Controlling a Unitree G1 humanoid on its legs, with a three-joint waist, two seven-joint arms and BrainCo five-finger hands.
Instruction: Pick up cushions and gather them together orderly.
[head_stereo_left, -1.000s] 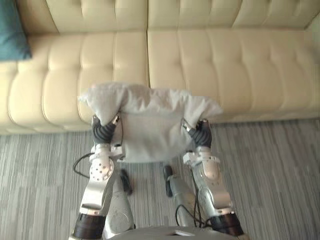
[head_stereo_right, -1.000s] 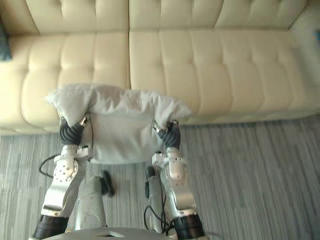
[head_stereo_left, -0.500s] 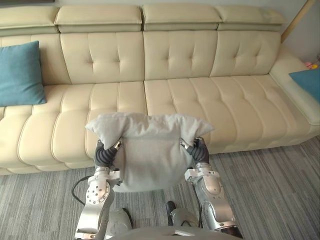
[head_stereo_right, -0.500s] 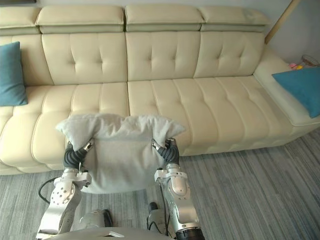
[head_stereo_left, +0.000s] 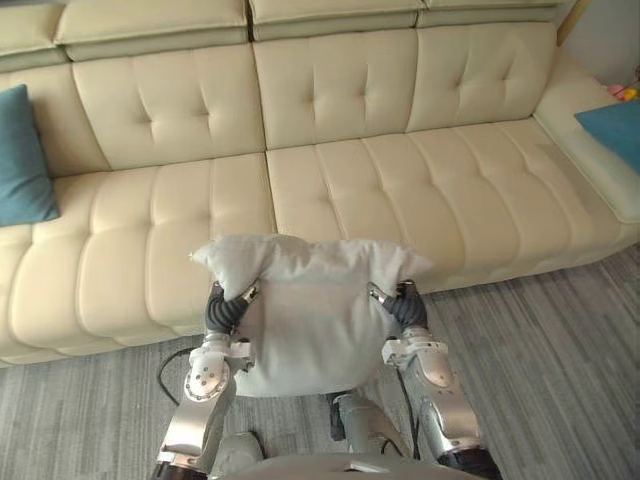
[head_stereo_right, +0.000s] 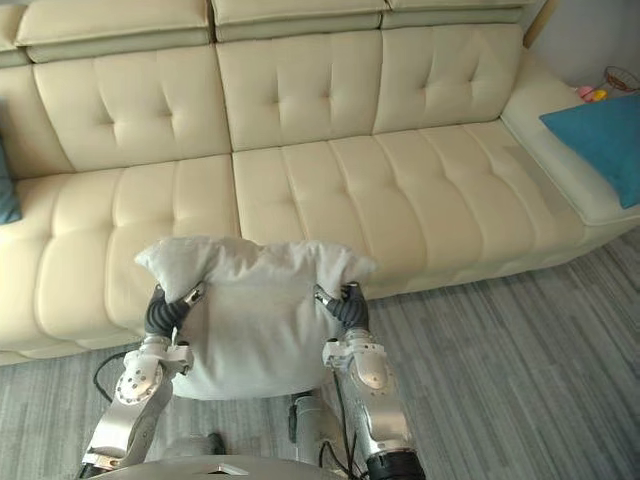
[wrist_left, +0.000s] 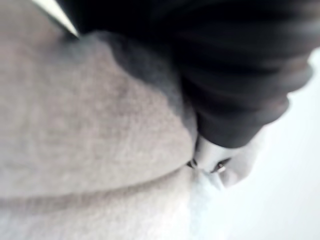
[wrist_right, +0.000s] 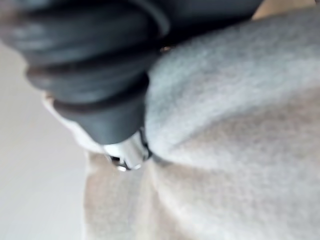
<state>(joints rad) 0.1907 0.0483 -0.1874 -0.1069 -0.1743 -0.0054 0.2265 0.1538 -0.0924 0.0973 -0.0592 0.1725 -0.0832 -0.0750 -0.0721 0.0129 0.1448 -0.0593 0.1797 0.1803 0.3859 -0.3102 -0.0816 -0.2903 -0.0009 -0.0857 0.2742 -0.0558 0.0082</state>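
Note:
A light grey cushion (head_stereo_left: 305, 320) hangs in the air in front of the cream sofa (head_stereo_left: 400, 190), squeezed between my two hands. My left hand (head_stereo_left: 225, 308) presses into its left side and my right hand (head_stereo_left: 405, 305) into its right side, just below the cushion's drooping upper corners. Up close, the left wrist view has the grey cloth (wrist_left: 75, 150) bulging against my left hand's dark cover (wrist_left: 225, 75). The right wrist view has the same cloth (wrist_right: 240, 125) against my right hand (wrist_right: 90, 75). A teal cushion (head_stereo_left: 18, 160) leans on the sofa's far left.
Another teal cushion (head_stereo_right: 600, 140) lies on the sofa's right arm section. The sofa's middle seats lie straight ahead past the held cushion. Grey striped carpet (head_stereo_left: 560, 330) runs along the sofa's front.
The camera has tilted up, so the sofa's backrest and both teal cushions have come into view. The grey cushion stays held between both hands as before.

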